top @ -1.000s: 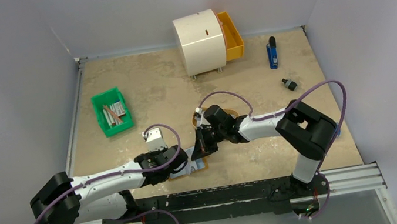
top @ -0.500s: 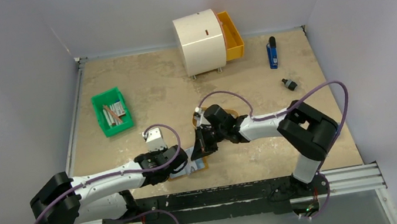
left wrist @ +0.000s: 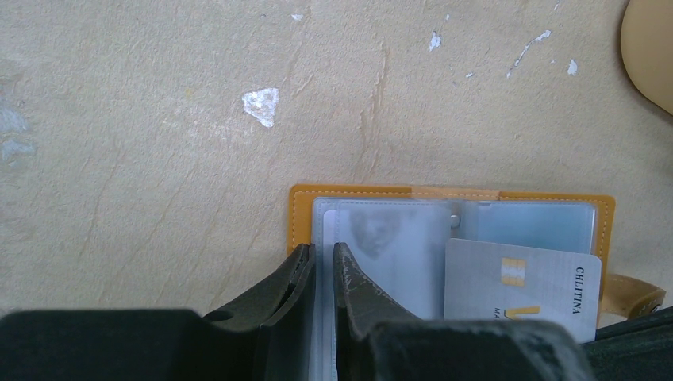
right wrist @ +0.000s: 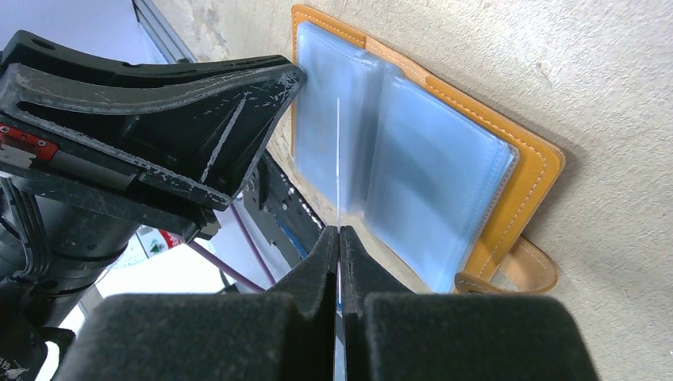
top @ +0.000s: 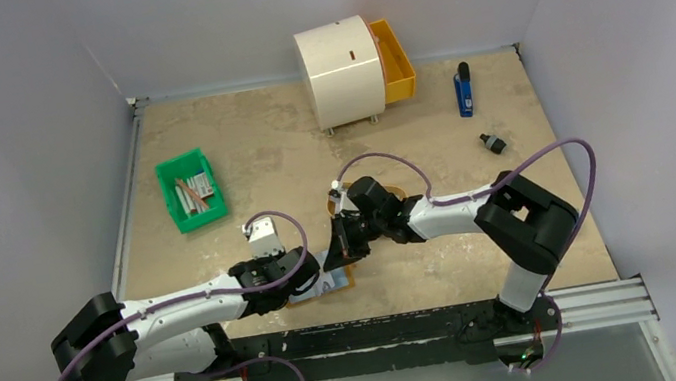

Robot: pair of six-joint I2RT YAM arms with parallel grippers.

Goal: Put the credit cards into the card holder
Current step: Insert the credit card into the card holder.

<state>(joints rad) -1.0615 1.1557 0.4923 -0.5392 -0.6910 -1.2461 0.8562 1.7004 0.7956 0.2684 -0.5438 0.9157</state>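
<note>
The orange card holder lies open on the table, its clear plastic sleeves facing up. My left gripper is shut on the left sleeve's edge, with plastic between the narrow jaws. A pale grey credit card with a gold chip hangs over the right sleeve. My right gripper is shut on that credit card, which shows edge-on above the card holder. In the top view both grippers, the left gripper and the right gripper, meet over the card holder at the near middle of the table.
An oval tan tray lies just beyond the holder. A green bin of sticks stands at the left. A white cabinet with an open orange drawer is at the back; a blue object and a small black piece lie right.
My right gripper with the card has risen slightly above the open holder. The left arm has kept still.
</note>
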